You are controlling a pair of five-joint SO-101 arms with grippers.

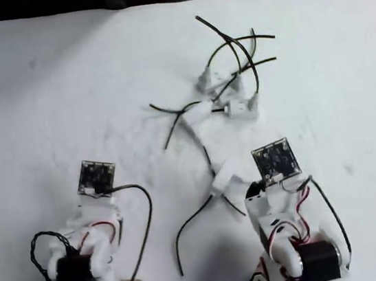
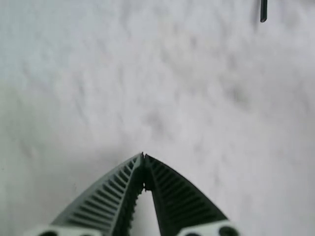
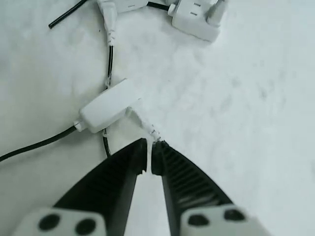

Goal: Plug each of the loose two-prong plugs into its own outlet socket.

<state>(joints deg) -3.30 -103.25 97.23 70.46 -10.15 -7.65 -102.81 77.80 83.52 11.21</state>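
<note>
White table top point(image 1: 44, 97) under both arms, faintly wrinkled. Toward its far side, a white socket block point(image 1: 242, 107), slots showing on its face, amid a tangle of black cords point(image 1: 231, 45). Just beside the block, on the side toward the left arm: first plug point(image 1: 199, 108), white, lying flat. Just beyond the block, away from the arms: second plug point(image 1: 206, 80), also white, cords looping over it. On the arms' side of the block and well apart from it: third plug point(image 3: 106, 109), white, flat on the table, black cord trailing off behind. Just short of that plug, farther again from the block: right gripper point(image 3: 149, 157), black jaws slightly apart at the tips. Thin white tail from the plug reaching right up to those tips; pinched or merely touching, impossible to tell. Far from the block, off toward the left arm's side: left gripper point(image 2: 143, 169), grey jaws closed tip to tip, holding nothing, above bare table.
</note>
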